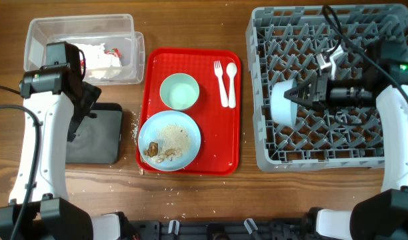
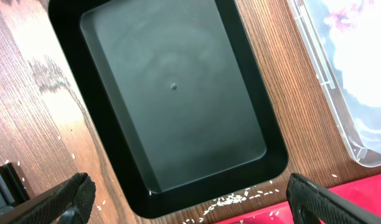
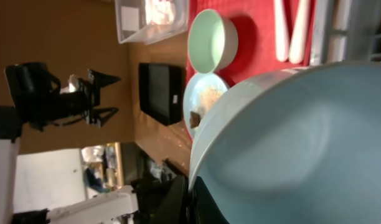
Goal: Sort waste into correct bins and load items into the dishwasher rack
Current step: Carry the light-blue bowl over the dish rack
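The right gripper (image 1: 294, 95) pinches the rim of a light blue bowl (image 1: 281, 107), holding it on its side over the left part of the grey dish rack (image 1: 324, 159). The left gripper (image 1: 89, 110) hangs above the black tray (image 1: 101, 143), jaws spread wide and holding nothing. On the red tray (image 1: 217, 143) lie a mint bowl (image 1: 179, 91), a plate (image 1: 191, 130) with food scraps, a fork (image 1: 221, 81) and a spoon (image 1: 231, 83) – napkins (image 1: 97, 59) sit in the clear tub (image 1: 77, 27).
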Available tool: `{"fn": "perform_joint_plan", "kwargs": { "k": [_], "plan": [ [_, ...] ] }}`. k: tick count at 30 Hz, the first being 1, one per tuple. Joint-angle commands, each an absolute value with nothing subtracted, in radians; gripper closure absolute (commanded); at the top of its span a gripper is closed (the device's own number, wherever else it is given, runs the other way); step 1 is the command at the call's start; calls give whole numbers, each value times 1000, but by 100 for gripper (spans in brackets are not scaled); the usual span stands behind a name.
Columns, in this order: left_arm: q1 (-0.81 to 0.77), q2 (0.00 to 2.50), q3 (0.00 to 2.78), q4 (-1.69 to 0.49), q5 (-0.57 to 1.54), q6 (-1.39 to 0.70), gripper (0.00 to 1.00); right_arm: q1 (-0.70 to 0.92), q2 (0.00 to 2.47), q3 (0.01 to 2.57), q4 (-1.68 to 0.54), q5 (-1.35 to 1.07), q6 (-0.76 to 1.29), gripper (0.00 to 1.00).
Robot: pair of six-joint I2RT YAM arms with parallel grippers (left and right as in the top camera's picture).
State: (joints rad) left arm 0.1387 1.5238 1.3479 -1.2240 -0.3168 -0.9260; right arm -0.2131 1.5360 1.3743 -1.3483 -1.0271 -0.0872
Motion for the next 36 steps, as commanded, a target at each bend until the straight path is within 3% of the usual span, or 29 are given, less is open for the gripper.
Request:
{"fn": "perform_joint_plan", "kwargs": {
  "k": [1, 8, 36],
  "plan": [
    [143, 1507, 1346, -1224, -326, -925, 0, -216, 1533, 1307, -1321, -1172, -157, 96],
    [143, 1507, 1346, -1224, -326, -925, 0, -216, 1554, 1153, -1166, -1271, -91, 96],
    [143, 1507, 1346, -1224, -326, -925, 0, -229, 1554, 1148, -1169, -1024, -36, 94]
  ]
}}
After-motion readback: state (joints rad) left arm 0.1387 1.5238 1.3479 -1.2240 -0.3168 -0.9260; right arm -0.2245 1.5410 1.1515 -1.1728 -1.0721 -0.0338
